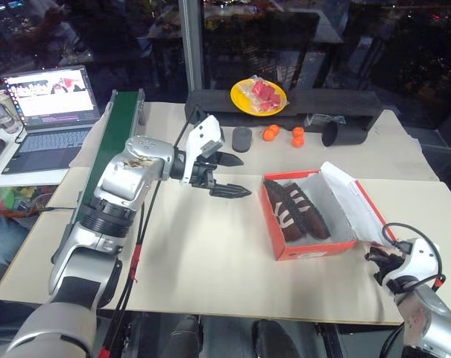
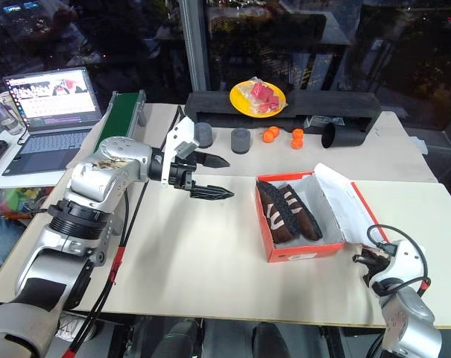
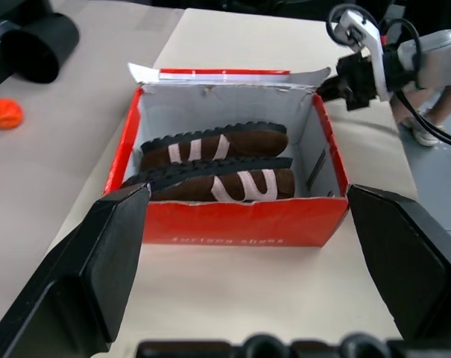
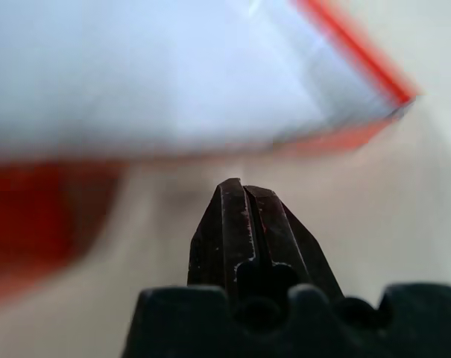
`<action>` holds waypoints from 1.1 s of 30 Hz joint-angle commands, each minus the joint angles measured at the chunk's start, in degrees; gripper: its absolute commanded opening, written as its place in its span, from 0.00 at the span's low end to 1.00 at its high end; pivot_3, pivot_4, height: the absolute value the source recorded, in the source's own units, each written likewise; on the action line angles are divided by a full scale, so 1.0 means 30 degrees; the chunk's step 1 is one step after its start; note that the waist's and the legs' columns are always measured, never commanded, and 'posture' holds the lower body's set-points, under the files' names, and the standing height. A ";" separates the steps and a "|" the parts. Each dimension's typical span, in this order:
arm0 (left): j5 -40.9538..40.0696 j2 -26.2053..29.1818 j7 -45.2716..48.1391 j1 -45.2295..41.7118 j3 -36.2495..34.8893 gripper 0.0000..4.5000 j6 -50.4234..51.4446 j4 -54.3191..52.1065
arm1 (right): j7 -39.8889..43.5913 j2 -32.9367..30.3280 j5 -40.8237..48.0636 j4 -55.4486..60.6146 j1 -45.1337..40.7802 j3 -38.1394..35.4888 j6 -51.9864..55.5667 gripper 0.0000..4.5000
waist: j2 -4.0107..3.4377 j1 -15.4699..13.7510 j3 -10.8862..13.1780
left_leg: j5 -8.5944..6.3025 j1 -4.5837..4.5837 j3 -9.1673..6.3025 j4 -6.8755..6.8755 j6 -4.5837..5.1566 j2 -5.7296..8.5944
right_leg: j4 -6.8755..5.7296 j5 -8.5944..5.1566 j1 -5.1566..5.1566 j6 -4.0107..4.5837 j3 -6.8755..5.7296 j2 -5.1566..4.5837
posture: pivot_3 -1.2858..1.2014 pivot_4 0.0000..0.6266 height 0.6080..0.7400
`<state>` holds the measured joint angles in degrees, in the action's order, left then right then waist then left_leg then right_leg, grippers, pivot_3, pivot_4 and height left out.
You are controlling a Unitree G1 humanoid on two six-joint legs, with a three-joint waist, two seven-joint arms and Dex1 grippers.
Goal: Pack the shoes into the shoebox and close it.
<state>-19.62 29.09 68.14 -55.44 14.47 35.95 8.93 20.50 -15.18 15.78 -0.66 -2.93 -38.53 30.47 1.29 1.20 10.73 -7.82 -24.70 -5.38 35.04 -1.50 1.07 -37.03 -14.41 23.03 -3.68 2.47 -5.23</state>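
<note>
Item: red shoebox (image 1: 308, 246), standing on the bench (image 1: 210, 261), lid (image 1: 352, 201) hinged back and leaning open on the side nearest the right end effector. Lies ahead of the left end effector's fingertips, well apart from them.

Item: pair of dark brown shoes (image 1: 300, 210) with pale laces, both already inside the shoebox, side by side, soles away from the left end effector.

Item: left end effector (image 1: 229, 175), fingers spread wide, empty, hanging above the bench and pointed toward the shoebox.

Item: right end effector (image 2: 368, 258), fingers pressed together, holding nothing, low beside the shoebox's near corner, just under the outer edge of the lid.

Status: packing appears done; closing remains.

Hazards, judged:
- A push on the lid from the closed right fingers could slide the light box across the bench instead of swinging the lid, since nothing braces the far wall.
- The lid's front flap may catch on the box wall or on a shoe's heel and crumple.
- Lifting near one corner alone could twist the cardboard hinge.
</note>
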 commanded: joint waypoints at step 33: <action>0.0102 0.0517 -0.3727 0.2848 -0.1662 1.00 0.1571 -0.3600 | 0.2856 -0.8762 0.4812 0.3934 -0.5323 1.4642 0.5037 0.00 | 0.0018 0.0295 0.0020 | 0.0001 -0.0004 0.0021 0.0030 0.0010 -0.0004 | -0.0013 0.0017 -0.0003 0.0045 0.0029 0.0006 | 0.52 0.24 1.00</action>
<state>-19.18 30.11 57.97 -46.64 11.02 40.35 1.31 27.16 -41.22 32.79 12.93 -19.10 2.99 46.37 1.34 2.09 10.79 -7.82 -24.71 -5.32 35.15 -1.47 1.06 -37.07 -14.36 23.00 -3.56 2.55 -5.21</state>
